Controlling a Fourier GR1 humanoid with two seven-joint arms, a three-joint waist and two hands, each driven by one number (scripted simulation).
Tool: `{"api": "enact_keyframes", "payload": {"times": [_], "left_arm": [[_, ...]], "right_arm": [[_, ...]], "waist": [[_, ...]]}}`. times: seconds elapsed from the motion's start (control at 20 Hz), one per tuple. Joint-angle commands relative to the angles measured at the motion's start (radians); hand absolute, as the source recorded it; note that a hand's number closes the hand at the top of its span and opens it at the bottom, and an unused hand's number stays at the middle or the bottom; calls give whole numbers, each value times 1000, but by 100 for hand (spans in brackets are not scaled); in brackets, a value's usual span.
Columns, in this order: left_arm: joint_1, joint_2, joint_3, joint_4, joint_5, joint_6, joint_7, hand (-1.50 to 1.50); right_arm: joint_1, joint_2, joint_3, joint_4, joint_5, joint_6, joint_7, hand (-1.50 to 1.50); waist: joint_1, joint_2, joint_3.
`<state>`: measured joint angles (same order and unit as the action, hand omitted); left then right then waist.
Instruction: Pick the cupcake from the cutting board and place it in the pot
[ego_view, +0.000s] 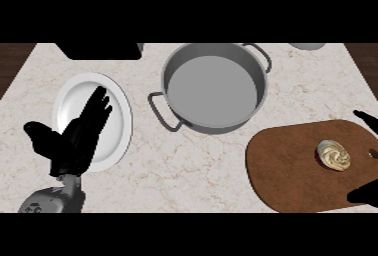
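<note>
A small cupcake (334, 154) with pale swirled frosting sits on the brown cutting board (295, 165) at the right. A grey two-handled pot (214, 85) stands empty at the top centre. My right hand (363, 195) shows only as dark tips at the right edge, one above the cupcake and one below it, not touching it. My left hand (74, 140) rests open at the left, fingers straight and pointing up over a white plate.
A white plate (111, 107) lies at the left, partly under my left hand. A black object (100, 51) sits at the top left edge and a pale dish (306, 46) at the top right. Marble counter lies between plate, pot and board.
</note>
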<state>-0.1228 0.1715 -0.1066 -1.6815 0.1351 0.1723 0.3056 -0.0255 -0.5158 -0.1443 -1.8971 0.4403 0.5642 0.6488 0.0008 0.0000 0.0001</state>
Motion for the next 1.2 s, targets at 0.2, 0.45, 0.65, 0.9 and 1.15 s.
{"api": "enact_keyframes", "payload": {"times": [0.2,0.45,0.65,0.9,1.15], "left_arm": [[28,-6,49,2,7,-54,-23,0],[-18,-48,32,43,-37,-36,-16,0],[-30,-15,91,79,4,-90,-25,0],[32,-79,23,14,-60,-52,-42,0],[-72,-81,58,70,-74,-42,13,0]], "right_arm": [[-64,72,57,181,167,-68,-39,-150],[-93,58,69,208,187,10,-58,-150],[-90,45,71,271,242,8,-67,-150],[-126,61,92,393,299,-15,-120,-150],[-167,87,68,483,329,-47,-155,-150]], "waist": [[2,0,0],[-1,0,0],[-2,0,0],[2,0,0],[0,1,0]]}}
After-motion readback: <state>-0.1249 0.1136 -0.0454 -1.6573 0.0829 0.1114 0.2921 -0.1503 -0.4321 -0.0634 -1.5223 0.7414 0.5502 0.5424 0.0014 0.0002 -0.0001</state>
